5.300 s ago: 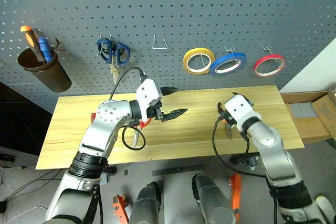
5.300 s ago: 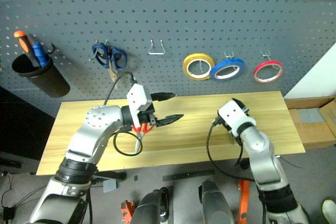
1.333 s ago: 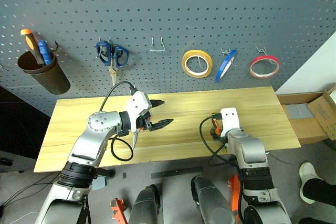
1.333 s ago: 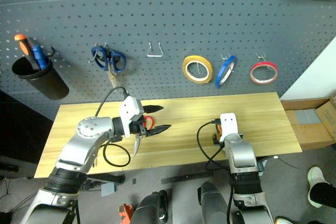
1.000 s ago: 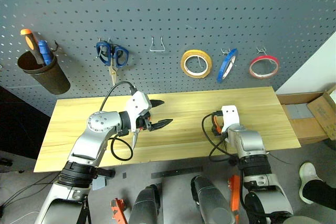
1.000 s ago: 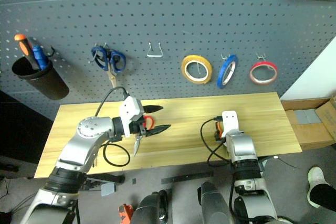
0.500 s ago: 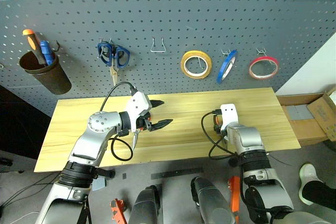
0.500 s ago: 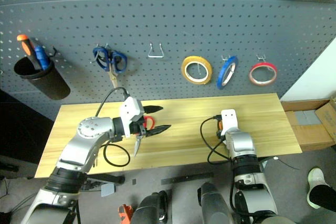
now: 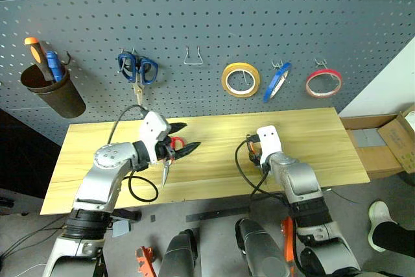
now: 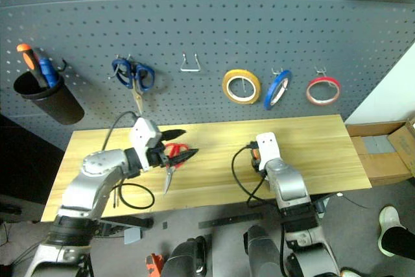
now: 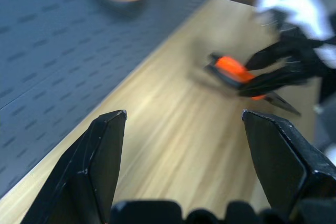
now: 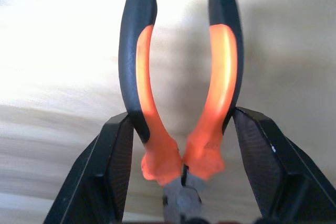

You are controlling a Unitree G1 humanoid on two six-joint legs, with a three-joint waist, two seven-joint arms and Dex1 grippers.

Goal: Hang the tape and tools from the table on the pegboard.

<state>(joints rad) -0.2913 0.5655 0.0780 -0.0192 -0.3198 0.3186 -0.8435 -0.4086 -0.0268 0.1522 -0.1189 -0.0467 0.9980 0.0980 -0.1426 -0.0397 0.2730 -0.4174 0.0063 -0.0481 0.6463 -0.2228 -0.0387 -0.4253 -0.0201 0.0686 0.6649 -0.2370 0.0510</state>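
Observation:
The orange-and-black pliers [image 12: 220, 77] sit between my right gripper's [image 12: 184, 124] fingers, handles pointing away; the gripper is shut on them just above the table [image 9: 311, 134]. The left wrist view shows the pliers [image 11: 233, 69] held off the wood. My left gripper [image 9: 183, 136] is open and empty, hovering over the red-handled scissors [image 9: 176, 143], which lie on the table with the blades toward the front edge. The blue tape [image 9: 276, 81] hangs on a hook of the pegboard [image 9: 259, 17], turned nearly edge-on.
On the pegboard hang blue-handled scissors [image 9: 137, 69], a bare wire hook [image 9: 192, 56], a yellow roll [image 9: 240, 79], a red roll [image 9: 323, 83] and a dark cup [image 9: 52, 89] of tool handles. A cardboard box [image 9: 382, 141] stands right of the table; a person's shoe [image 9: 379, 225] is nearby.
My right gripper has moved down and to the left and shut on the pliers. The left gripper has shifted left, still open, over the red scissors.

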